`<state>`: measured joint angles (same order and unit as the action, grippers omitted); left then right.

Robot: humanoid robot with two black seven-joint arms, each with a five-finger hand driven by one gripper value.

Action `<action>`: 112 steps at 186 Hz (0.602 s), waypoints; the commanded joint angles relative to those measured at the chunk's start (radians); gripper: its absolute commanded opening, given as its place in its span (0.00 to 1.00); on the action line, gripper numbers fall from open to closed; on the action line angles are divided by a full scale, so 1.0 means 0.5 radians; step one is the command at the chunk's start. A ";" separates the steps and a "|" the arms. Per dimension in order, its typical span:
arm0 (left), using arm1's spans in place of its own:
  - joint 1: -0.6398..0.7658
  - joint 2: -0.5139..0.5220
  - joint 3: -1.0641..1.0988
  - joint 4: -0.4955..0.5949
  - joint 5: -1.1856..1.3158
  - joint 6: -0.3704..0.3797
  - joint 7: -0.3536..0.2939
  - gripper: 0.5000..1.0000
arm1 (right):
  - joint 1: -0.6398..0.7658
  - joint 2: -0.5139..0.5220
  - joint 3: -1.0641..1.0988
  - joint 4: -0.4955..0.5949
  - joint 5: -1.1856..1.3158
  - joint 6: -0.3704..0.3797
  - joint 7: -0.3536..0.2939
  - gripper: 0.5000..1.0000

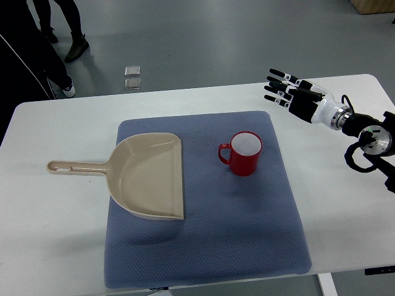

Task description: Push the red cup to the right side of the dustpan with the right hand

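The glossy red cup (245, 154) stands on the blue mat (203, 246), apart from the beige plastic dustpan (151, 176); the right hand (293, 95) hovers near the desk's far right corner, fingers spread, empty.

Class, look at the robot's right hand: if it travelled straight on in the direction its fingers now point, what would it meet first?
The right hand points left and slightly away, fingers spread. Its line passes over bare white table, beyond the blue mat and red cup. The way looks free, though the hand's height is unclear.
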<state>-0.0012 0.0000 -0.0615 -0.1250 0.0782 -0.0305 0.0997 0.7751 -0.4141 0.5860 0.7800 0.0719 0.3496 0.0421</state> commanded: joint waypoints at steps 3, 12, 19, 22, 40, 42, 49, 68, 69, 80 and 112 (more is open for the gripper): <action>0.005 0.000 -0.009 0.001 -0.003 0.003 -0.006 1.00 | 0.002 0.000 0.000 0.002 0.000 0.000 -0.001 0.87; 0.008 0.000 -0.012 0.004 -0.003 0.003 -0.006 1.00 | 0.002 0.000 0.000 0.002 0.000 0.003 -0.001 0.87; 0.008 0.000 -0.015 0.004 -0.003 0.006 -0.006 1.00 | 0.002 0.000 0.000 0.002 0.000 0.003 -0.001 0.87; 0.008 0.000 -0.015 0.004 -0.003 0.006 -0.006 1.00 | 0.005 0.000 0.000 0.002 0.000 0.003 -0.001 0.87; 0.008 0.000 -0.012 0.001 -0.003 0.003 -0.006 1.00 | 0.005 0.000 0.000 0.002 0.000 0.003 -0.001 0.87; 0.008 0.000 -0.012 -0.002 -0.003 0.003 -0.006 1.00 | 0.005 0.000 0.000 0.002 0.000 0.003 -0.001 0.87; 0.005 0.000 -0.009 -0.014 -0.003 0.003 -0.006 1.00 | 0.005 -0.003 0.000 0.002 0.000 0.003 -0.001 0.87; 0.005 0.000 -0.012 -0.020 -0.003 0.003 -0.006 1.00 | 0.008 -0.009 0.003 -0.001 0.000 -0.012 0.005 0.87; 0.005 0.000 -0.012 -0.020 -0.003 0.003 -0.006 1.00 | 0.008 -0.009 0.003 -0.001 0.000 -0.012 0.005 0.87; 0.005 0.000 -0.012 -0.014 -0.003 0.000 -0.006 1.00 | 0.005 -0.028 0.003 -0.001 0.004 -0.006 0.008 0.87; 0.005 0.000 -0.009 -0.002 -0.003 0.003 -0.006 1.00 | 0.002 -0.080 0.003 -0.008 -0.003 0.141 0.029 0.87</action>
<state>0.0014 0.0000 -0.0668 -0.1273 0.0764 -0.0292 0.0963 0.7790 -0.4365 0.5868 0.7788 0.0721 0.3655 0.0459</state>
